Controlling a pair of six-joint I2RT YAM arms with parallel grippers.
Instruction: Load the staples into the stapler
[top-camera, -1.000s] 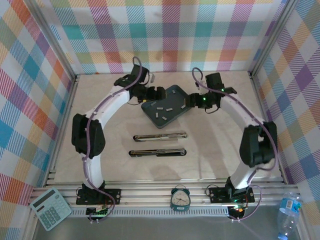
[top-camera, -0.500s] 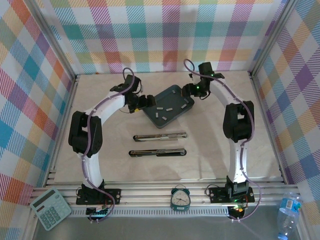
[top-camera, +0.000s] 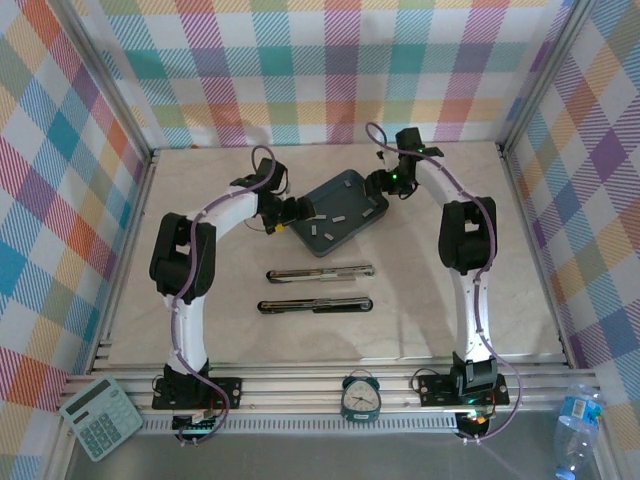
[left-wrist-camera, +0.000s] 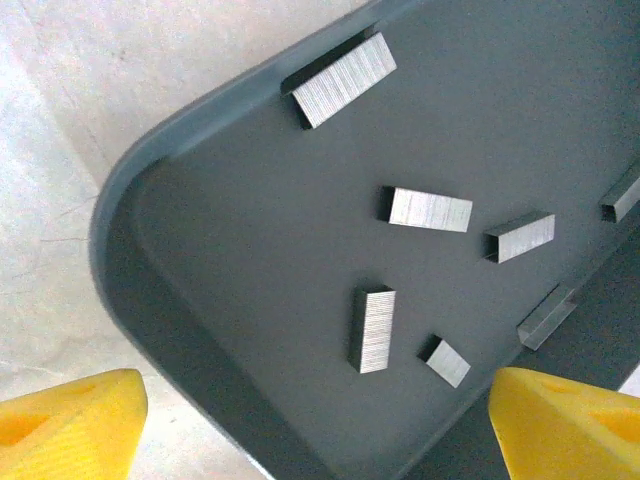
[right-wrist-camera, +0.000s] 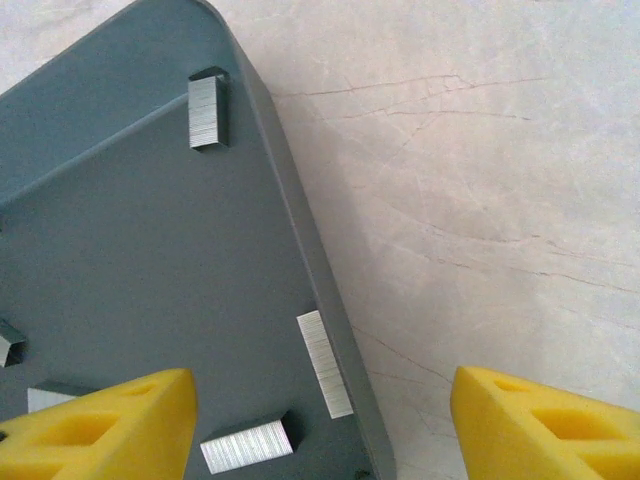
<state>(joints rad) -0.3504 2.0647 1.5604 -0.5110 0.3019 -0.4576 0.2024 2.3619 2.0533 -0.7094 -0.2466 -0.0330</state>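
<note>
Left wrist view: the left gripper (left-wrist-camera: 318, 425) stands spread wide, yellow fingertips (left-wrist-camera: 70, 420) apart and nothing between them, hovering over a rounded corner of the dark grey tray (left-wrist-camera: 150, 170). One tip hangs outside the rim, the other over the floor of the tray. The staples (left-wrist-camera: 428, 209) lie scattered there as short silvery strips, well apart from one another, one leaning against the far wall.

In the right wrist view the right gripper (right-wrist-camera: 322, 425) is also spread and empty. It straddles the tray's side wall (right-wrist-camera: 290, 200), with a staple strip (right-wrist-camera: 325, 363) lying along the foot of that wall.

The likely risk is the rim. If either gripper comes straight down, a finger could land on the wall and shove or tip the tray, scattering the strips. The right one, closing here, would probably pinch the wall rather than a strip. The strips are thin and smooth, so they could slide away or snap.

From above, two long dark staplers (top-camera: 320, 272) lie side by side on the pale marbled table (top-camera: 430, 300), just in front of the tray. Plaid cloth walls (top-camera: 330, 70) enclose the space. An alarm clock (top-camera: 360, 395), a calculator (top-camera: 102, 417) and a water bottle (top-camera: 578, 415) sit at the near edge.
</note>
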